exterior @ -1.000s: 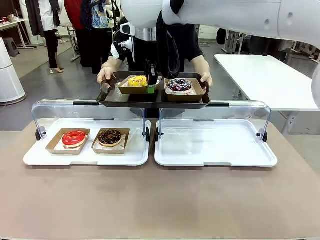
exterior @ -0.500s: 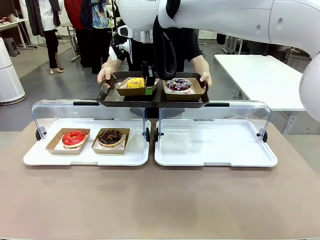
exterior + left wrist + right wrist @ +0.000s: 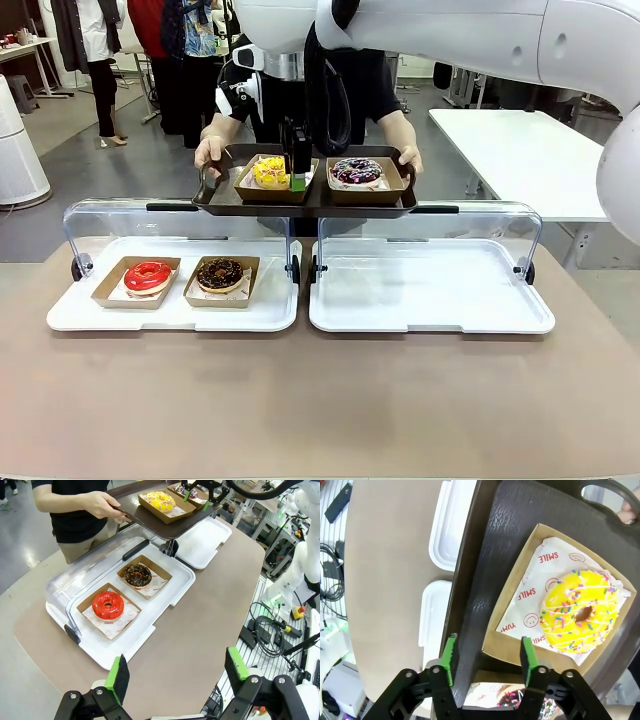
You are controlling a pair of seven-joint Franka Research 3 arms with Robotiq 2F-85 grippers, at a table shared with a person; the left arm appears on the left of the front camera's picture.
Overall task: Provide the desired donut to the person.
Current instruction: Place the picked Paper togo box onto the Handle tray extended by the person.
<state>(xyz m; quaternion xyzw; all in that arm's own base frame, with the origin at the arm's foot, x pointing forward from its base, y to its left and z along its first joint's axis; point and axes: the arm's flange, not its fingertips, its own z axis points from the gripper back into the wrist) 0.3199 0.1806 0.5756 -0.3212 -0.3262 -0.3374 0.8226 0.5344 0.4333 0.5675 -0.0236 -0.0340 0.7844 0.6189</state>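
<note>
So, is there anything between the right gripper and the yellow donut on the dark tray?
Nothing visible. The right gripper stands open over the carton's corner, with the yellow donut just beyond on the dark tray.

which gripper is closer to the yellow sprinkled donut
Right. The right gripper hangs over the dark tray, jaws open at the corner of the yellow sprinkled donut's box. The left gripper sits back over the table's near edge, far from it.

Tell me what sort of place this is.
Likely a robotics lab staged as a donut counter: white display trays with clear lids, a person holding a dark serving tray, and loose cables beside the table.
</note>
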